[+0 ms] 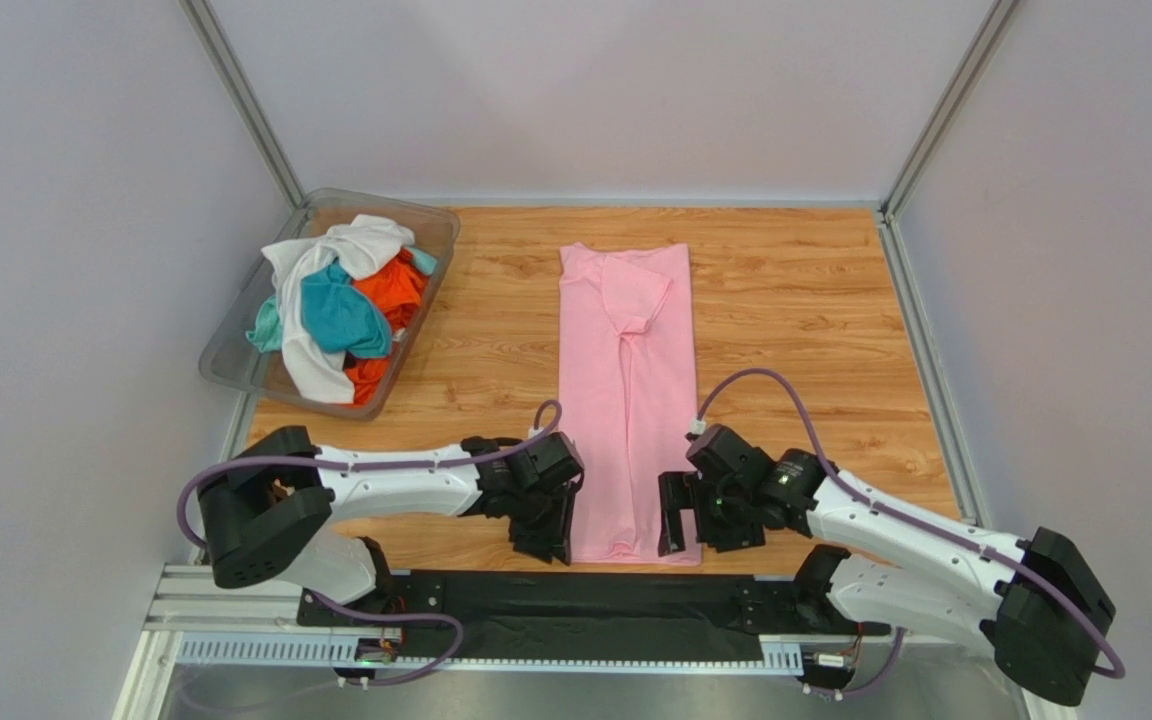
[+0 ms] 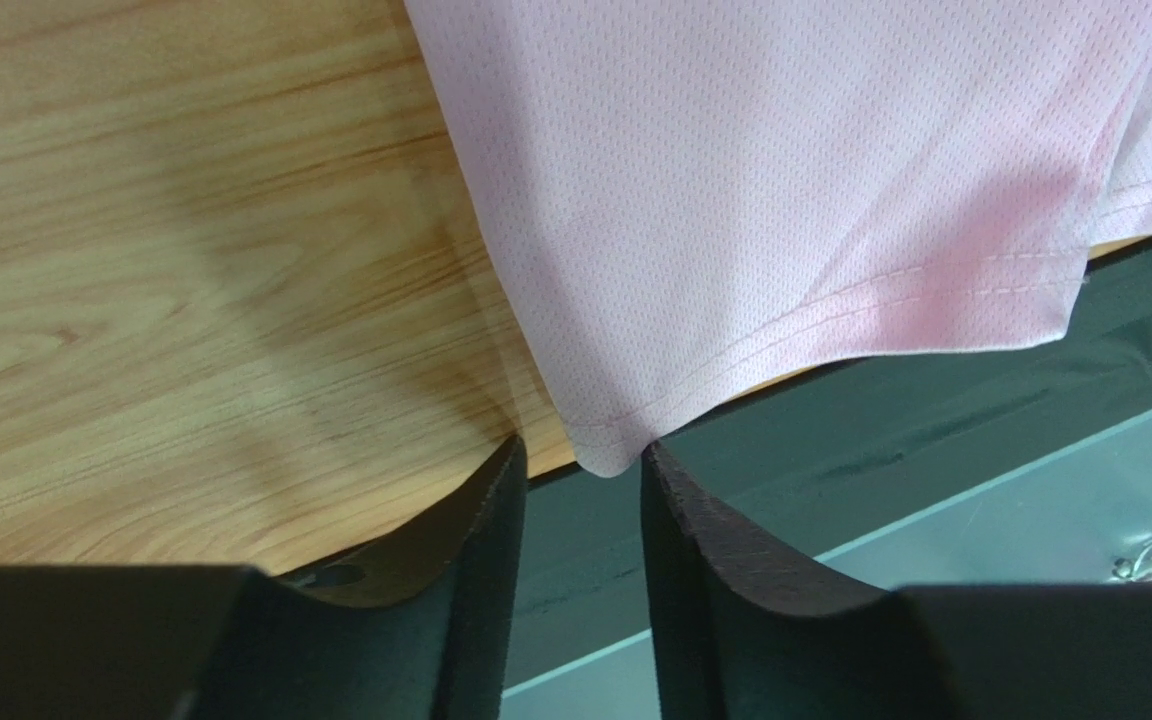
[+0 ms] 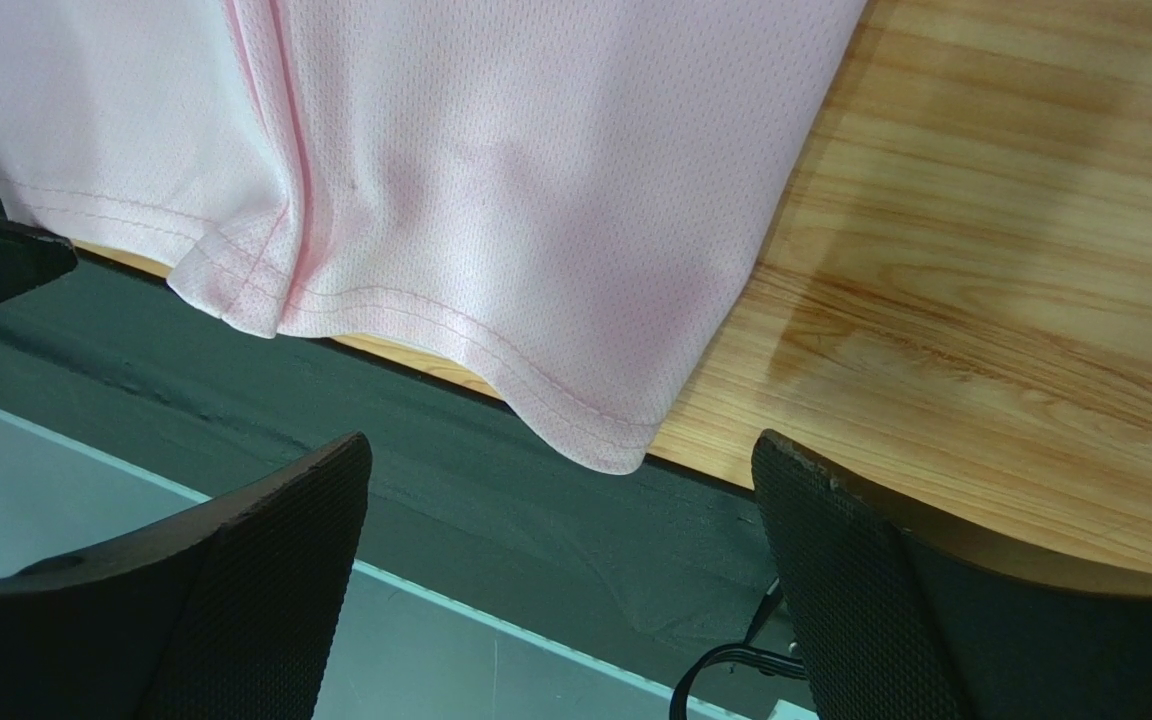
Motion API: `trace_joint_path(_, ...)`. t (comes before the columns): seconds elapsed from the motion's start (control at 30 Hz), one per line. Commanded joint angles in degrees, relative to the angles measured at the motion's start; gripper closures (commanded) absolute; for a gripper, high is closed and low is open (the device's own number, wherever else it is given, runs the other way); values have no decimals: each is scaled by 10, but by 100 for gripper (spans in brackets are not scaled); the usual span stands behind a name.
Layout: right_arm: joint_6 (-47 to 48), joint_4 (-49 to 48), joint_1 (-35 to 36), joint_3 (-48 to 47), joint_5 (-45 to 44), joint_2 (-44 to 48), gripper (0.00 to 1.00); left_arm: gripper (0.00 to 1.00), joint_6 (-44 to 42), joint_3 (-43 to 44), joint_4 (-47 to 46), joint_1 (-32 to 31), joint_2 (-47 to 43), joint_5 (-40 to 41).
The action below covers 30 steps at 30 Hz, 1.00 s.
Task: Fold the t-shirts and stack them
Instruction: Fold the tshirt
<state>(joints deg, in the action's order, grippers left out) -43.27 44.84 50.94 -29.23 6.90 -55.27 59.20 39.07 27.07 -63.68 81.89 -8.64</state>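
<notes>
One wooden table (image 1: 808, 300), one pink t-shirt (image 1: 627, 405), one clear bin (image 1: 225, 357) — two grippers at the hem.
The pink t-shirt lies mid-table, one long folded strip with its hem at the near edge; the bin, far left, holds three crumpled t-shirts (image 1: 330, 312) — white, teal, orange. The right gripper (image 3: 560, 450) gapes wide around one hem corner; the left gripper (image 2: 579, 458) is narrow around the other, grip uncertain.

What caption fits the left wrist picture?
Left jaws, slightly apart, at the hem corner of the pink t-shirt on the wooden table.
</notes>
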Motion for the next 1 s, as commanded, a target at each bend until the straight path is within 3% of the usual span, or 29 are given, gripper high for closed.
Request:
trace_joint_path(0.0,5,-33,0,7,29,-6,2,60,21,16,-8,-4,24,25)
trace_joint_path(0.13,13,-34,1,16,46,-11,4,71,25,25,-6,-4,38,29)
trace_joint_path(0.23,14,-34,1,22,59,-12,8,85,24,29,1,-3,41,29)
trace_joint_path(0.27,15,-33,1,24,68,-11,10,94,26,29,3,-4,39,29)
trace_joint_path(0.33,13,-31,1,31,75,-8,12,100,29,21,7,-4,33,29)
trace_joint_path(0.57,-16,-32,1,55,50,-14,28,100,35,3,9,-4,11,33)
trace_joint_path(0.77,-49,-45,1,51,20,-28,35,100,36,-5,9,-4,6,35)
trace_joint_path(0.97,-57,-46,1,52,10,-30,62,100,40,-15,9,-4,-6,38)
